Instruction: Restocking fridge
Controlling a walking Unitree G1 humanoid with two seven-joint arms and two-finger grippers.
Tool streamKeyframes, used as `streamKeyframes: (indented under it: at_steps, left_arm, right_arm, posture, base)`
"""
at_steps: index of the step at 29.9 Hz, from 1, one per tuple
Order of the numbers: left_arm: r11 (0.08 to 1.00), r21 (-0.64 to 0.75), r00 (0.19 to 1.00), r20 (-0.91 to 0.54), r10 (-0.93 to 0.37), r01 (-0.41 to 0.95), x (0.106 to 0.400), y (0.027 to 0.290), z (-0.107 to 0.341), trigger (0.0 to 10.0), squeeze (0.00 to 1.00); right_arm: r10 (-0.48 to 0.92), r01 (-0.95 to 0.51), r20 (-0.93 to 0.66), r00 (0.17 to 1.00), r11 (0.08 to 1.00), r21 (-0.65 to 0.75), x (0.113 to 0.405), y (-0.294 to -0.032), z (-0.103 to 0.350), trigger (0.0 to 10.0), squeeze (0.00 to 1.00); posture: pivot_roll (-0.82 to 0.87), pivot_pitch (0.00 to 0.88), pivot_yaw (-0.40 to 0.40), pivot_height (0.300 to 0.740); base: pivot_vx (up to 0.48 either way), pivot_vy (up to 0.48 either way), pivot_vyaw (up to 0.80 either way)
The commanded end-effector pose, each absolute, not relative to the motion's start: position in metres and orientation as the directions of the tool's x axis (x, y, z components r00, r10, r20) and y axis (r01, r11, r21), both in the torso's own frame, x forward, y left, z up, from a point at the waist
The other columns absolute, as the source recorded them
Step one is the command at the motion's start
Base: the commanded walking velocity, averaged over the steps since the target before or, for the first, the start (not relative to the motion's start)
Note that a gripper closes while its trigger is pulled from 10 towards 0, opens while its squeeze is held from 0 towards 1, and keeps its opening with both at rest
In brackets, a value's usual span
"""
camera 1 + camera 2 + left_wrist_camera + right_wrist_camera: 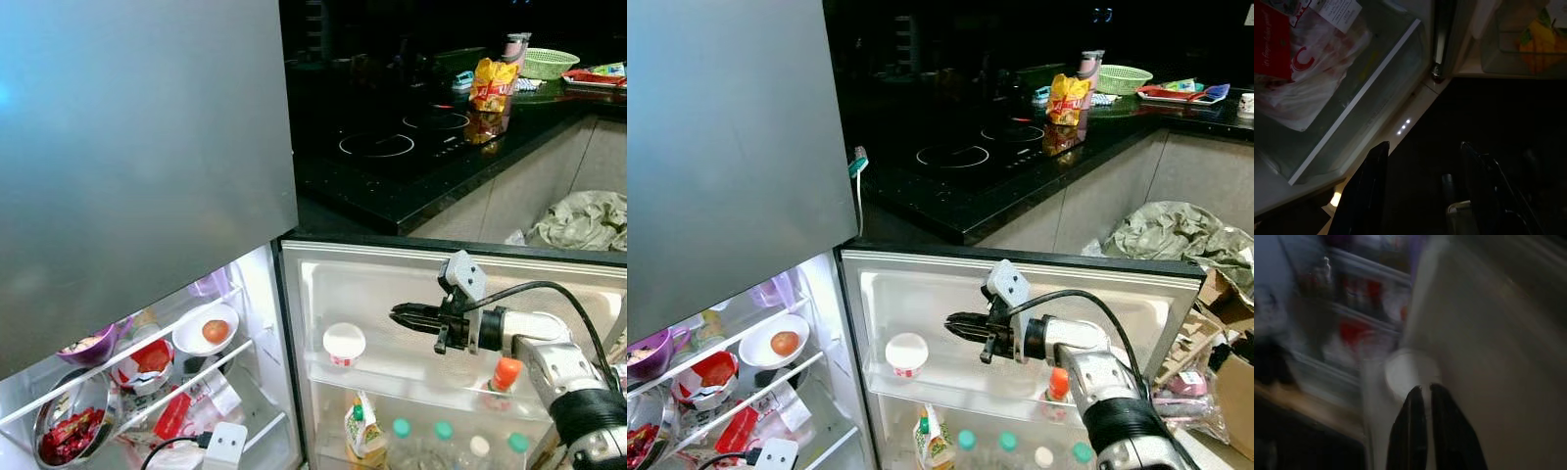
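Observation:
The fridge stands open, its door (549,279) swung toward me. My right gripper (397,315) is shut and holds nothing. It points sideways just above the upper door shelf, a short way from a white lidded cup (344,343) standing there. The blurred right wrist view has that cup (1405,374) just past the gripper (1422,389). An orange-capped bottle (506,373) stands on the same shelf under my forearm. My left gripper (1423,145) hangs open and low by the fridge's bottom glass shelf (1361,93).
A juice carton (362,431) and several capped bottles (400,428) fill the lower door shelf. Fridge shelves hold a white bowl (208,331), a steel bowl (69,431) and red packets (1283,49). A black cooktop counter (392,137) runs behind, with a cloth heap (588,220) at right.

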State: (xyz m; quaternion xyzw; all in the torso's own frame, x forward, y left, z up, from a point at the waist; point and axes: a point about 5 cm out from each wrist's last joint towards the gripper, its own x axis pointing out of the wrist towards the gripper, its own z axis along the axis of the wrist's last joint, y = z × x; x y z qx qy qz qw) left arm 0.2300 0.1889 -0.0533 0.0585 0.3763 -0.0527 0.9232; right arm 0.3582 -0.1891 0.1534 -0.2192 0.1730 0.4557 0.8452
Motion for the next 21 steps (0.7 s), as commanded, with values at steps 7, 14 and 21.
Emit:
streamKeyframes:
  at_steps: [7,14,21]
  left_arm:
    - [0.987,0.085,0.701,-0.712,-0.035,0.135,0.219,0.196,-0.058,10.0,0.0]
    - [0.986,0.092,0.69,-0.724,-0.027,0.136,0.214,0.2,-0.061,10.0,0.0]
    - [0.981,0.105,0.685,-0.727,-0.038,0.165,0.214,0.202,-0.06,10.0,0.0]
  right_arm:
    - [0.542,-0.875,-0.705,0.458,0.415,-0.249,0.348,-0.198,0.117,10.0,0.0]
    - [0.457,-0.894,-0.783,0.422,0.351,-0.277,0.342,-0.206,0.1,10.0,0.0]
    - [0.493,-0.914,-0.78,0.386,0.318,-0.251,0.339,-0.204,0.1,10.0,0.0]
  posture:
    - [-0.04,0.059,0.025,0.74]
    - [-0.04,0.062,0.024,0.74]
    - [-0.03,0.055,0.034,0.74]
  base:
    - [0.0,0.0,0.0]
    - [0.0,0.0,0.0]
    - [0.0,0.0,0.0]
